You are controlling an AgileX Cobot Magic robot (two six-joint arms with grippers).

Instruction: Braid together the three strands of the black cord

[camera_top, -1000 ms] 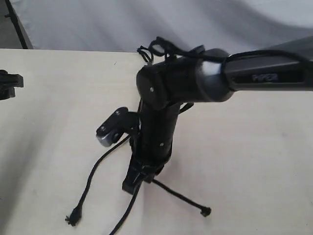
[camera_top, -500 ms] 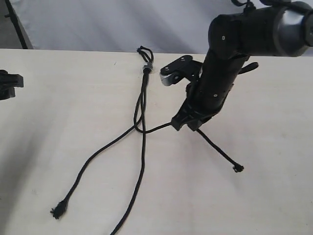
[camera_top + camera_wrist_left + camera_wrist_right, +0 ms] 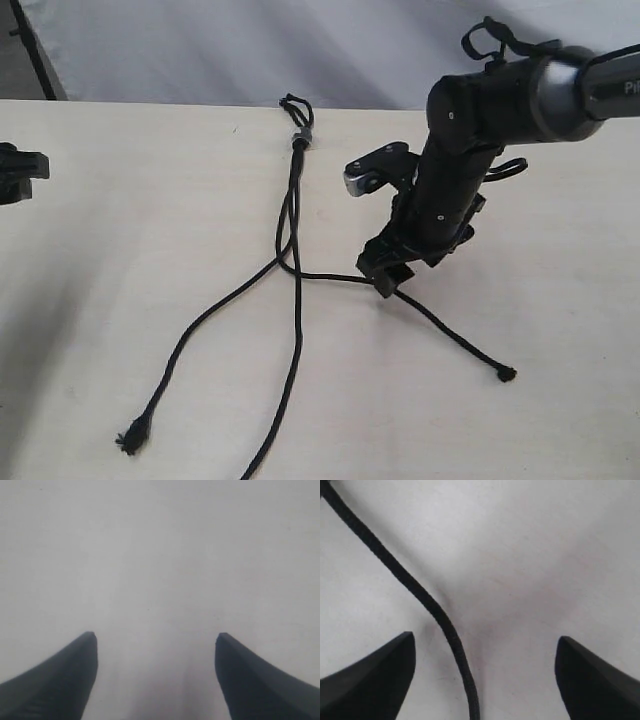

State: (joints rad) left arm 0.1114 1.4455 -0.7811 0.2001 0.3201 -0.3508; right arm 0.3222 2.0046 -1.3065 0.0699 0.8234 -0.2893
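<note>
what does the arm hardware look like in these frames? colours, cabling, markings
Right arm: glossy black cylindrical links, a silver-grey band at one joint, partial white lettering at the frame edge, black cable loops on top, silver-faced wrist camera. Both grippers' fingers are matte black, tapering to points. Left arm: only a black part shows.

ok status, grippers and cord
Right gripper open, straddling one strand, not clamped. Left gripper open over table. Black cord unbraided, three strands splayed from grey band. No obstruction seen.

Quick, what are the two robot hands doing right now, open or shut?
Left gripper: open, holding nothing.
Right gripper: open over one strand, not gripping it.
</note>
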